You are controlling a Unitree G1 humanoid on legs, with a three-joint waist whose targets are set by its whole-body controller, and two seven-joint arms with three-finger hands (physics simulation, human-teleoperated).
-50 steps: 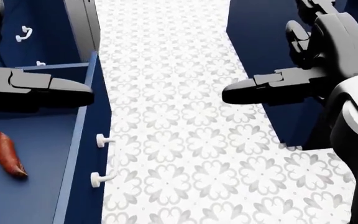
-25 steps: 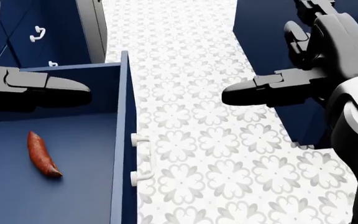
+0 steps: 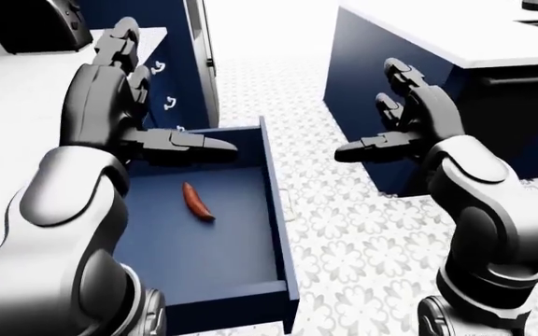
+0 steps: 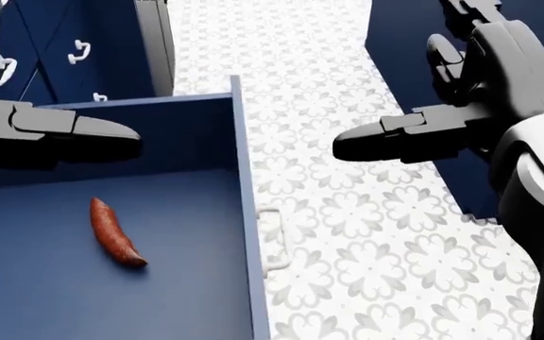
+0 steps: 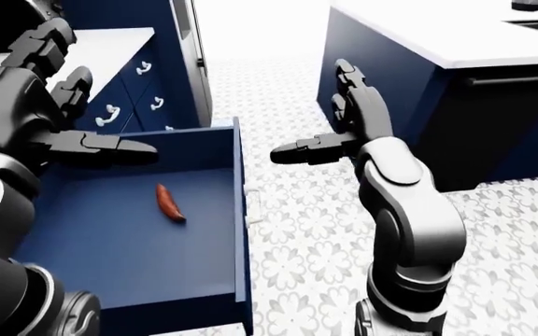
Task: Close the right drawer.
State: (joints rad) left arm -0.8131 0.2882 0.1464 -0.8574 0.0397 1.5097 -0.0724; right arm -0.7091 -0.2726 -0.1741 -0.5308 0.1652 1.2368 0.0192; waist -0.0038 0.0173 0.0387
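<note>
The right drawer [image 3: 203, 238] stands pulled out at lower left, a reddish sausage [image 3: 197, 202] lying inside, while the left hand [image 3: 133, 105] above it and the right hand [image 3: 404, 122] above the floor hover with fingers spread, holding nothing.

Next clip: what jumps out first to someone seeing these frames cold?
The wide-open blue drawer fills the lower left of the head view, with a single reddish sweet potato lying on its floor. Both arms are raised with fingers spread: the left robot hand hangs over the drawer's upper edge, and the right robot hand hangs above the patterned floor, touching nothing. The drawer's white handle faces that floor.
</note>
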